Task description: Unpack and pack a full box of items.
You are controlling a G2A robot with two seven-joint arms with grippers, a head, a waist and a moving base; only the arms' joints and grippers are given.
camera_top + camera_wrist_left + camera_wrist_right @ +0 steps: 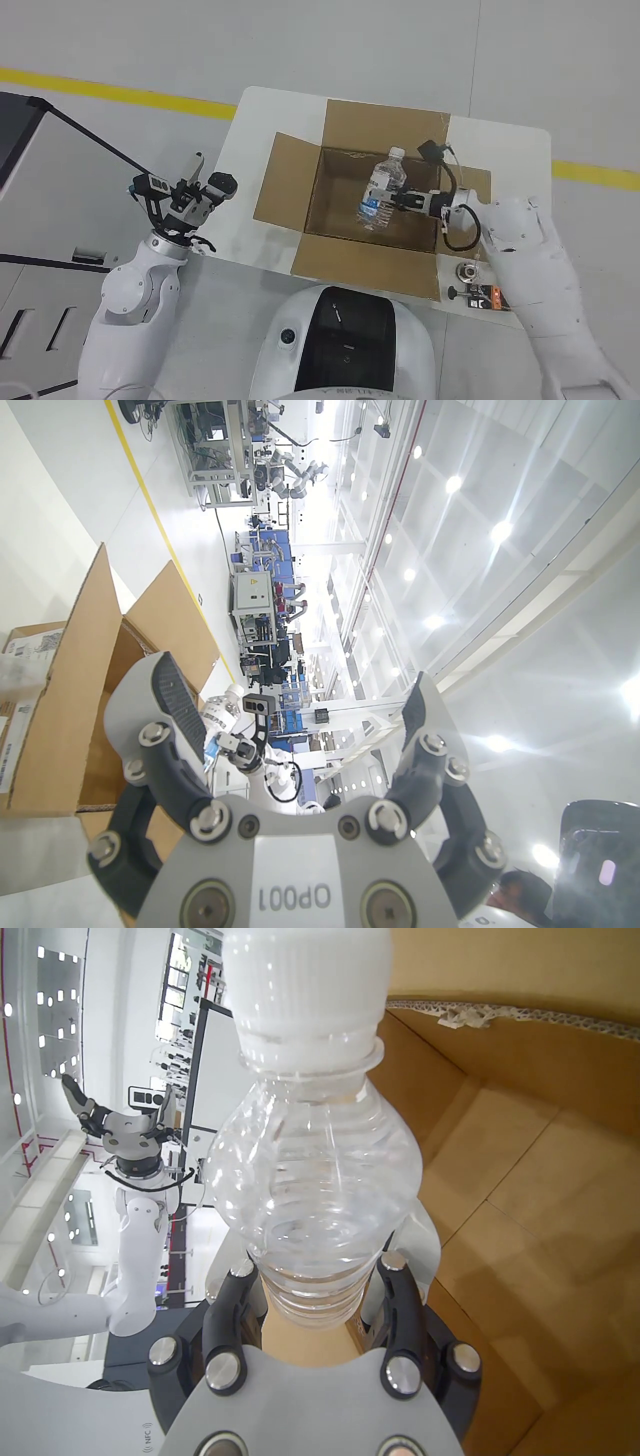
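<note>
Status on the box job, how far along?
Done: box open, its floor looks bare; two small items lie outside it. In hand: right claw shut on the water bottle over the box; left claw open, empty. Left: unclear; bottle could be coming out or going in.

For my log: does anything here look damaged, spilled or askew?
Little. The water bottle hangs tilted in the right gripper over the box, cap on, no spill. A torn tape scrap sticks on the box rim.

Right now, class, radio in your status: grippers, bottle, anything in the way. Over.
Right gripper shut on water bottle, over the open cardboard box. Left gripper open, holding nothing, off to the box's side. Flaps folded out; no obstruction seen.
</note>
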